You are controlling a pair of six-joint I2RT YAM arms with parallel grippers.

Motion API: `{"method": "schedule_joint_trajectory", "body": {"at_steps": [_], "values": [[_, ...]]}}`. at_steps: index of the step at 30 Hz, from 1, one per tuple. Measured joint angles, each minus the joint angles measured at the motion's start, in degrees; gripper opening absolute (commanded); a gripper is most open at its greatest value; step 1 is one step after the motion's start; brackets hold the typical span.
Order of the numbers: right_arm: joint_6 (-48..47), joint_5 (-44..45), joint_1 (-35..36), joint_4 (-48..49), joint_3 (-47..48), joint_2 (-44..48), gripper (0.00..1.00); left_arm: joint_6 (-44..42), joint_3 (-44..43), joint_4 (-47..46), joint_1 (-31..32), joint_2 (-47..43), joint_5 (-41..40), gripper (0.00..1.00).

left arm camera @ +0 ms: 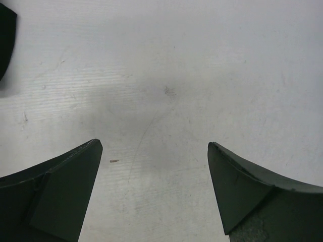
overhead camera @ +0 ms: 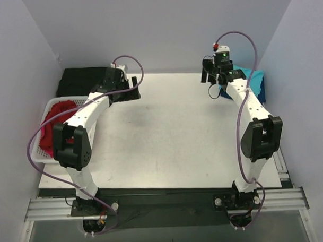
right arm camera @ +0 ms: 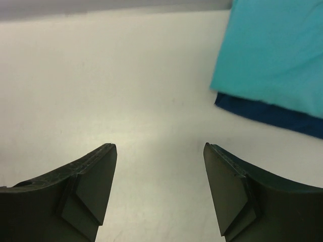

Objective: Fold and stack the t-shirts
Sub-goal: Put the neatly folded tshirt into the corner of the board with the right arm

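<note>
Over the far left part of the white bench (overhead camera: 173, 147), the left pincer (left arm camera: 155, 146) hangs with its two dark fingers spread wide and nothing between them. Only scuffed white surface shows in the gap. Across the bench, toward the far right corner, the right pincer (right arm camera: 159, 146) is likewise spread wide and empty above bare surface.

Just beyond and to the right of the right pincer lies the turquoise t-shirt (right arm camera: 272, 50). It is flat and smooth, on top of the navy t-shirt (right arm camera: 272, 115). A strip of navy shows below the turquoise edge in the right wrist view. The two form a pile at the bench's far right corner, apart from the fingers.

On the other side, the red t-shirt (overhead camera: 58, 119) sits crumpled inside a white slatted basket (overhead camera: 38, 152). The basket stands at the left edge of the bench, beside the left arm's elbow. Behind the basket, in the far left corner, lies a black cloth (overhead camera: 83, 78). What it is cannot be told from these views. A dark edge at the upper left of the left wrist view may belong to it.

Purple cables (overhead camera: 30, 152) loop along both arms from the bases at the near edge.
</note>
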State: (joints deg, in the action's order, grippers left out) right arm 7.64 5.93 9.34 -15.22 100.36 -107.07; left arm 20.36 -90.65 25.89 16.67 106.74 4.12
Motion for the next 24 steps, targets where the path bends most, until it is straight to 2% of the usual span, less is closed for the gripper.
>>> {"method": "schedule_joint_trajectory", "body": {"at_steps": [8,14,19,24], "values": [[3.13,-0.37,8.7,-1.31,-22.18,11.1,0.68,-2.62,12.44,-0.87,1.86,-12.94,-7.13,0.97],[6.36,2.54,14.58,-0.72,-37.16,26.97,0.69,-4.0,19.96,-2.1,2.36,-22.23,-11.89,0.97],[9.31,4.57,18.53,0.26,-45.46,39.28,0.69,-5.51,25.18,-2.97,3.08,-27.65,-13.35,0.97],[11.54,6.62,18.88,-0.55,-50.16,45.07,0.69,-6.08,30.67,-3.56,3.72,-32.02,-12.15,0.97]]}}
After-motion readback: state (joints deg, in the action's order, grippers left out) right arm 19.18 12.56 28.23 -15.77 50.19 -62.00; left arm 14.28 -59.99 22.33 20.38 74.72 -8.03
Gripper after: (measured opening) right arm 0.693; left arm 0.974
